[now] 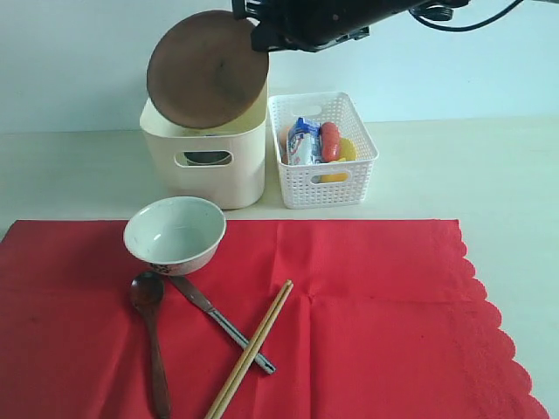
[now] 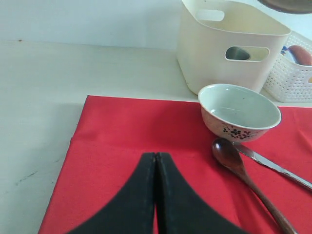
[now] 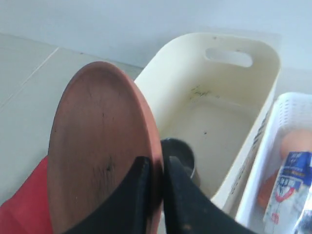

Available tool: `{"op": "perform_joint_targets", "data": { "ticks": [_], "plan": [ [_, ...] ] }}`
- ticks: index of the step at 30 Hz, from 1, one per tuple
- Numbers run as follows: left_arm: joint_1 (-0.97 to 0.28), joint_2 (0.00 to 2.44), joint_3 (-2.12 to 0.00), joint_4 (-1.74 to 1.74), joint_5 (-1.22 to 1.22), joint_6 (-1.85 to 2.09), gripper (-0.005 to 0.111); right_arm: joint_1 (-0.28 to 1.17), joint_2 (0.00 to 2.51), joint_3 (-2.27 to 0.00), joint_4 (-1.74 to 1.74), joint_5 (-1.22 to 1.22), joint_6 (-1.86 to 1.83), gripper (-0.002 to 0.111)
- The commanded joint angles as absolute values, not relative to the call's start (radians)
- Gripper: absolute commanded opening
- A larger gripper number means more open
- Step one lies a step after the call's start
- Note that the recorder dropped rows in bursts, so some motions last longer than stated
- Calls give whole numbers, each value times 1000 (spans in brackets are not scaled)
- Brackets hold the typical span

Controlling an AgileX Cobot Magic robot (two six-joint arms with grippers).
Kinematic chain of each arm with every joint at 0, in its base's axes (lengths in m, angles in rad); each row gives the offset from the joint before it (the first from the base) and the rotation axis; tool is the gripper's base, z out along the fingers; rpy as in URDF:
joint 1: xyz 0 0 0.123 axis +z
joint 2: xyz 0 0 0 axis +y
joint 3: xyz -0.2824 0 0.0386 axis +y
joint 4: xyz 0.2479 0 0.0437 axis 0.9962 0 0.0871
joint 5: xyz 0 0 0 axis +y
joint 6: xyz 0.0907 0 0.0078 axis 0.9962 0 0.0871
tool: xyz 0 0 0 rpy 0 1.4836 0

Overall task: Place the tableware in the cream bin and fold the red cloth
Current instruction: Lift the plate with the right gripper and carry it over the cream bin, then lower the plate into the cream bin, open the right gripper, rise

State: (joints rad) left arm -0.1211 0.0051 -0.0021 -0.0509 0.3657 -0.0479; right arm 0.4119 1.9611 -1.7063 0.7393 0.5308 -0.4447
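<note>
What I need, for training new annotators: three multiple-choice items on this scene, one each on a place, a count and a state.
1. Where is the steel cup? A on the red cloth; B inside the cream bin; C on the brown plate.
2. How many chopsticks lie on the red cloth? A two; B three; C four.
3. The right pincer is: A open and empty; B shut on the steel cup; C shut on the brown plate.
Answers: 1 B, it sits on the bin's floor; 2 A, a single pair lies there; 3 C, its jaws clamp the plate's rim above the bin.
</note>
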Motion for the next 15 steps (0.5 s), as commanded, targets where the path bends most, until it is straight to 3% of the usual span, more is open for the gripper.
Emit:
{"op": "perform_joint_targets", "data": {
  "ticks": [1, 10, 15],
  "plan": [
    [-118, 0, 0, -53, 357, -54, 0, 370, 2084, -1875, 754, 521, -396, 0],
    [-118, 0, 0, -53, 357, -54, 0, 353, 2322, -2118, 777, 578, -389, 0],
    [-118, 0, 0, -53, 357, -54, 0, 350, 2364, -2144, 755, 630, -391, 0]
  ]
}}
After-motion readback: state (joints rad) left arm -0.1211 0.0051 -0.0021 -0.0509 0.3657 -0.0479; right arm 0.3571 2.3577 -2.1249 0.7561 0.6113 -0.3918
